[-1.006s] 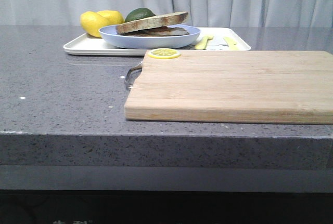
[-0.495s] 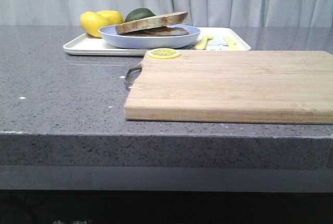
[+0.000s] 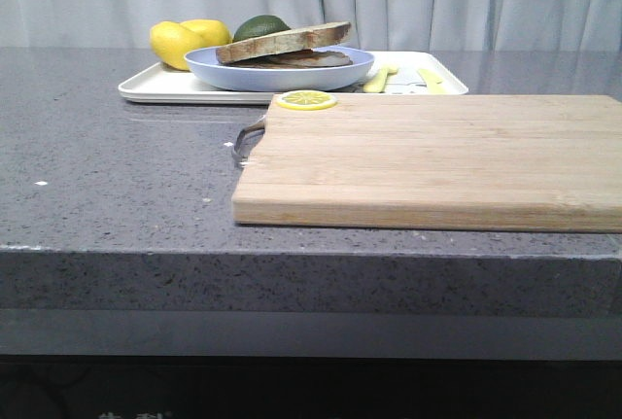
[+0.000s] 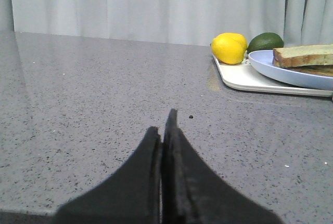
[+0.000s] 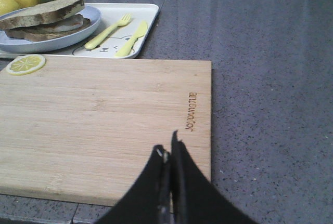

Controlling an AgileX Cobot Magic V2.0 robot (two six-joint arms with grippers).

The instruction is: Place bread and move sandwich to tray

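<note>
We're seeing brown-crusted bread (image 3: 283,42) atop egg sandwich on round pale-blue plate (image 3: 280,70), sitting in white rect. tray (image 3: 155,86); both hands—left hand (image 4: 165,130), right hand (image 5: 169,151)—closed, empty. Task looking done; nxt: nothing.

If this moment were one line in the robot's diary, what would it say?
left pincer: shut, empty | right pincer: shut, empty, over board | sandwich on plate on tray

Speckled grey counter (image 3: 117,176), pale wooden board (image 3: 437,157), white tray (image 3: 155,84), pale-blue plate (image 3: 282,74), yellow lemons (image 3: 180,42), green avocado (image 3: 260,25).
</note>
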